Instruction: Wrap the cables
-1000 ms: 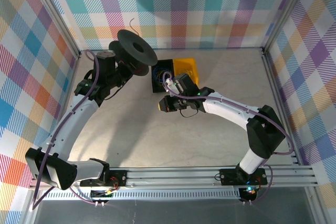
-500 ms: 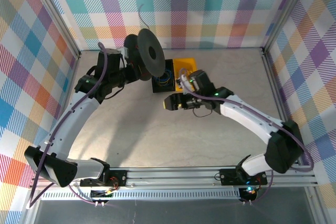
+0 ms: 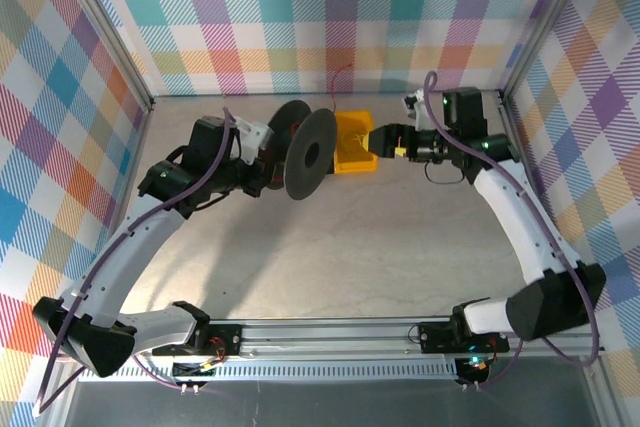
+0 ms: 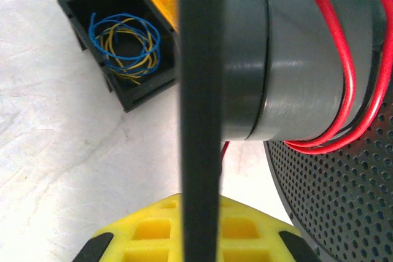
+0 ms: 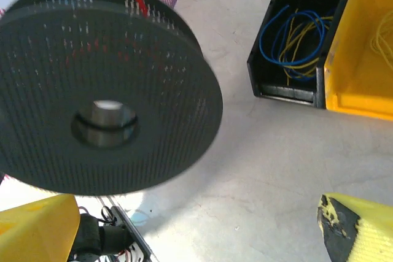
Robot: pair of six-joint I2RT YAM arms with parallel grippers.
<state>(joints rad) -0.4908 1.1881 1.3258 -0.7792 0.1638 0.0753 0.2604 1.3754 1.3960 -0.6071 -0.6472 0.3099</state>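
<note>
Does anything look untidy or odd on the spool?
Yes. The red cable on the black spool lies in loose, uneven turns around the hub, and one end sticks out past the rim.

white arm links (image 3: 130, 247) with black joints (image 3: 545, 305), purple cables (image 3: 227, 137) alongside, and yellow end effector fingers (image 5: 37, 228).

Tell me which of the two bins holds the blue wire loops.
The black bin. Blue and yellow wires lie coiled inside it. The yellow bin right beside it shows no blue wire in the part that is in view.
</note>
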